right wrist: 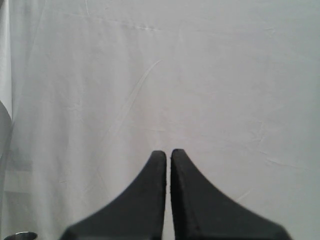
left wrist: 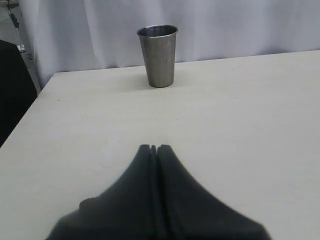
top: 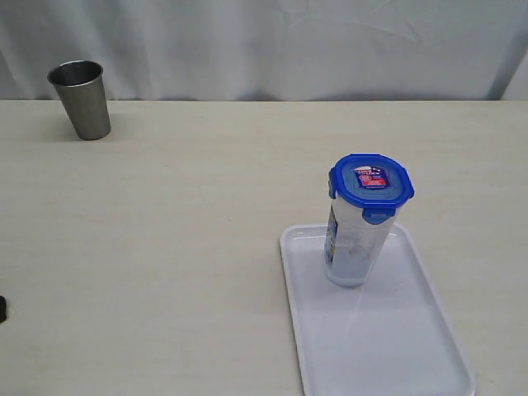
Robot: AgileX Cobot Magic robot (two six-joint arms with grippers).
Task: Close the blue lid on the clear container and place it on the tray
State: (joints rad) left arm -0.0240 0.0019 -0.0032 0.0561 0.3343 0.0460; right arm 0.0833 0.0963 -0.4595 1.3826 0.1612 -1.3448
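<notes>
The clear container (top: 353, 247) stands upright on the white tray (top: 412, 346) at the front right of the table. The blue lid (top: 371, 188) sits on its rim, red-and-white label facing up, flaps folded down. Neither arm reaches into the exterior view. My left gripper (left wrist: 154, 148) is shut with nothing between its black fingers and hovers over bare tabletop, looking toward the steel cup. My right gripper (right wrist: 168, 152) is shut and empty too, and faces only the white curtain. The container, lid and tray do not appear in either wrist view.
A grey steel cup (top: 81, 99) stands at the back left of the table, also in the left wrist view as the cup (left wrist: 158, 55). A white curtain (top: 264, 41) hangs behind the table. A small dark object (top: 2, 309) shows at the left edge.
</notes>
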